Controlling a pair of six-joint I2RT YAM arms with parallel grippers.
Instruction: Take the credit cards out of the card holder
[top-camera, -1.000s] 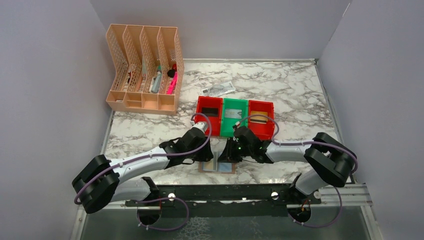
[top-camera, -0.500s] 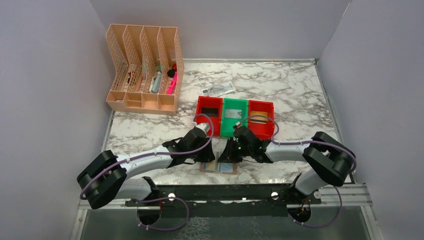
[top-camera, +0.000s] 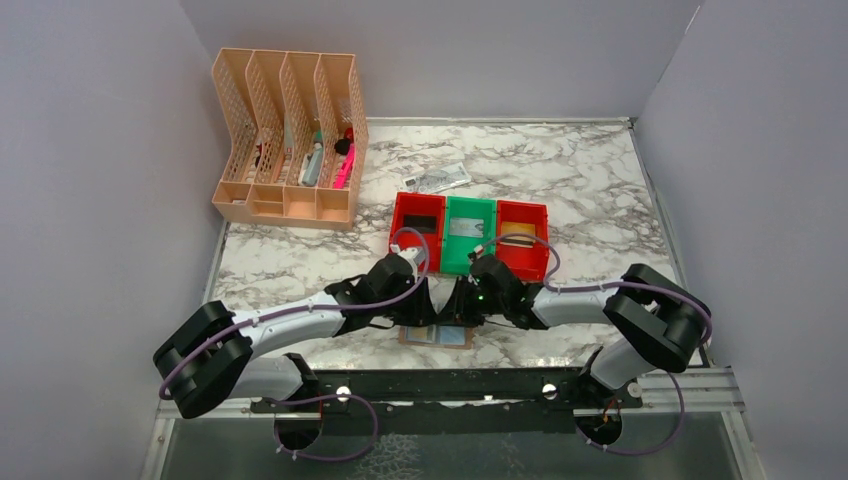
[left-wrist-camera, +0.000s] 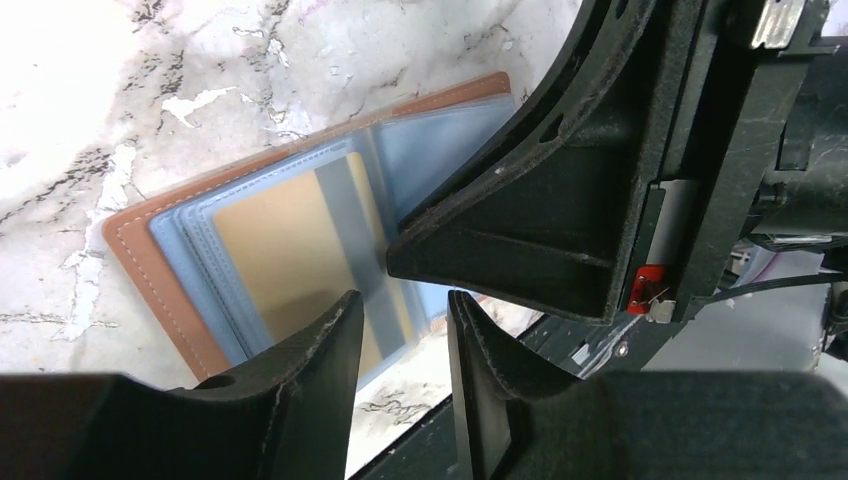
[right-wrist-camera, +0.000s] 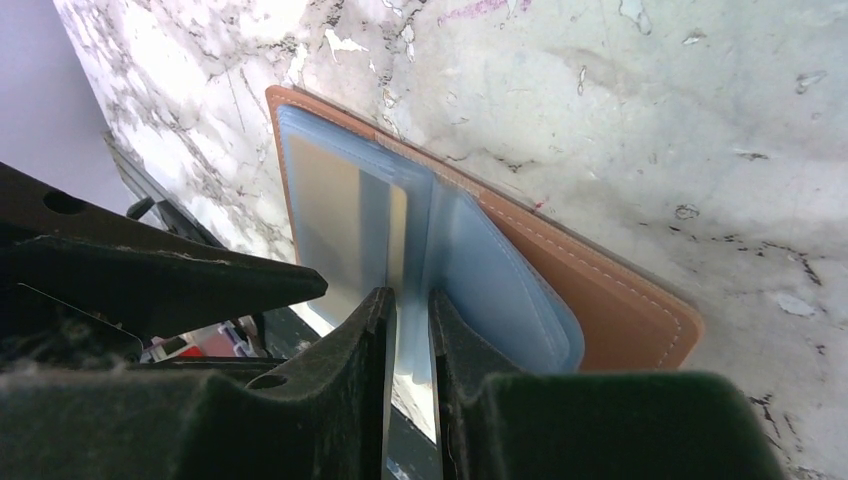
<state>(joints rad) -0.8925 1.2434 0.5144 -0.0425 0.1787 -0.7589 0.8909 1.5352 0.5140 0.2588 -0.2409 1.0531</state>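
Observation:
The tan card holder (top-camera: 436, 337) lies open near the table's front edge, pale blue panels up. A gold-toned credit card (left-wrist-camera: 272, 248) sits in its left sleeve and also shows in the right wrist view (right-wrist-camera: 340, 215). My left gripper (top-camera: 423, 305) hovers over the holder's near edge (left-wrist-camera: 405, 300), jaws slightly apart and empty. My right gripper (top-camera: 456, 305) stands at the holder's middle fold (right-wrist-camera: 410, 295), jaws almost together with a pale blue sleeve leaf (right-wrist-camera: 445, 235) rising between them. The two grippers nearly touch.
Red bin (top-camera: 400, 235), green bin (top-camera: 486, 240) and red bin (top-camera: 541, 245) stand in a row behind the grippers, each with a card inside. A crumpled paper note (top-camera: 437, 179) lies further back. A peach desk organizer (top-camera: 290, 140) stands back left.
My left gripper has moved right, closing in on the right gripper over the holder. The right gripper and holder have hardly moved.

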